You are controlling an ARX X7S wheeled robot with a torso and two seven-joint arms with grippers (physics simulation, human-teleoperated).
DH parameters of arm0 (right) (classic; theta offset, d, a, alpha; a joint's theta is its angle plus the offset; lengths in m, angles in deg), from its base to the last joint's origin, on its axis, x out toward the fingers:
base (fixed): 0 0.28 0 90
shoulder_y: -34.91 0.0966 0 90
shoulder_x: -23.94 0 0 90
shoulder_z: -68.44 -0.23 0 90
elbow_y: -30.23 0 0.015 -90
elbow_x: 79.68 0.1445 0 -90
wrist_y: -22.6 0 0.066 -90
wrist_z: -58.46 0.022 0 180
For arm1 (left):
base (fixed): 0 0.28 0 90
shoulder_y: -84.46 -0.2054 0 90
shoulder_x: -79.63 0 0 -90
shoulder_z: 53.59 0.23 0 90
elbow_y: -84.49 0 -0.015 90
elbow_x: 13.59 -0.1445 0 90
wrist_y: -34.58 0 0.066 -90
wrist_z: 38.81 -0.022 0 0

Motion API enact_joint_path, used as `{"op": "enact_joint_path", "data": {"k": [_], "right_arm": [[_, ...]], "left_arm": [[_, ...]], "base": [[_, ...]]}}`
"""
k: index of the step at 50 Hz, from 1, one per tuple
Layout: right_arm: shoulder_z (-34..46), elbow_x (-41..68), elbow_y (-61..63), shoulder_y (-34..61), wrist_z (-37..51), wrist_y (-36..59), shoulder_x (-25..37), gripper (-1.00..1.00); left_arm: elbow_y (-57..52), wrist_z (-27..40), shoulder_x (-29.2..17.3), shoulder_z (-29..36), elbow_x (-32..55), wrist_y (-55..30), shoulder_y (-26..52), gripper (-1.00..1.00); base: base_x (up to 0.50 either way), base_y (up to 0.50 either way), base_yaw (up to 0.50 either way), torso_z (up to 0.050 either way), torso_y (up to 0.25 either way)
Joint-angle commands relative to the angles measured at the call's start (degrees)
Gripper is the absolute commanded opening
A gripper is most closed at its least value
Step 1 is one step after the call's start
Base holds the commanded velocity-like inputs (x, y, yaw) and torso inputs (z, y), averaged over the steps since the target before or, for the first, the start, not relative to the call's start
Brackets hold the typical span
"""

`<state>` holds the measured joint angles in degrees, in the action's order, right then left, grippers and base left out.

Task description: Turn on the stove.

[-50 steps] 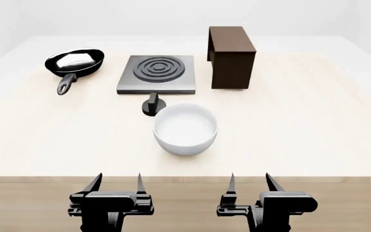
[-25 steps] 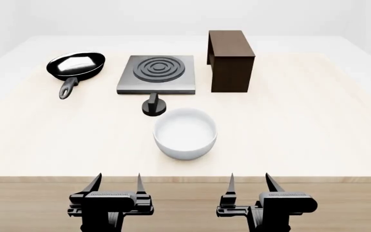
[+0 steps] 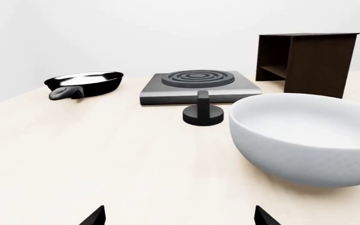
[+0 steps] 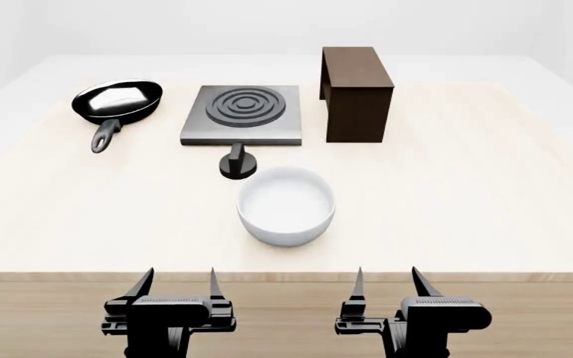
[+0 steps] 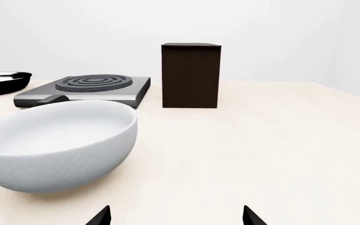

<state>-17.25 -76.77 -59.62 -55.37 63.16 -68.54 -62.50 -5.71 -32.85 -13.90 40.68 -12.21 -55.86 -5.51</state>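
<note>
The stove (image 4: pixel 241 114) is a flat grey slab with a ring burner at the table's far middle; it also shows in the left wrist view (image 3: pixel 198 86) and the right wrist view (image 5: pixel 86 90). Its black ridged knob (image 4: pixel 236 163) stands apart just in front of it, also in the left wrist view (image 3: pixel 202 112). In the right wrist view the knob is partly hidden behind the bowl. My left gripper (image 4: pixel 178 281) and right gripper (image 4: pixel 388 281) hang open and empty before the table's near edge, far from the knob.
A white bowl (image 4: pixel 286 205) sits between the knob and the grippers. A black frying pan (image 4: pixel 116 103) lies left of the stove. A dark brown wooden shelf (image 4: pixel 357 92) stands right of it. The table's front edge (image 4: pixel 286 274) is just ahead of the fingertips.
The head view has not shifted, but the pan, shelf and bowl sit a little lower in frame than earlier. Both grippers stay open in about the same place.
</note>
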Motion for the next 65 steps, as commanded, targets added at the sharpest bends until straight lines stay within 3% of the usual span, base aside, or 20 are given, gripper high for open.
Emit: {"op": "enact_joint_path", "data": {"k": [1, 60, 65], "right_arm": [[0.1, -0.2, 0.3, -0.1, 0.1, -0.1, 0.1, 1.00], [4.1, 3.0, 0.6, 0.1, 4.5, -0.2, 3.5, 1.00], [4.7, 4.1, 1.5, 0.2, 4.0, 2.3, 3.9, 1.00]], "left_arm": [[-0.1, -0.3, 0.0, 0.0, 0.5, 0.1, 0.0, 1.00], [0.3, 3.9, -3.5, 4.3, 3.6, 0.8, 0.4, 1.00], [0.3, 4.2, -3.7, 4.6, 3.8, 0.8, 0.5, 1.00]], "base": [[0.00, 0.00, 0.00, 0.000, 0.000], [0.00, 0.49, 0.00, 0.000, 0.000], [0.00, 0.00, 0.00, 0.000, 0.000]]}}
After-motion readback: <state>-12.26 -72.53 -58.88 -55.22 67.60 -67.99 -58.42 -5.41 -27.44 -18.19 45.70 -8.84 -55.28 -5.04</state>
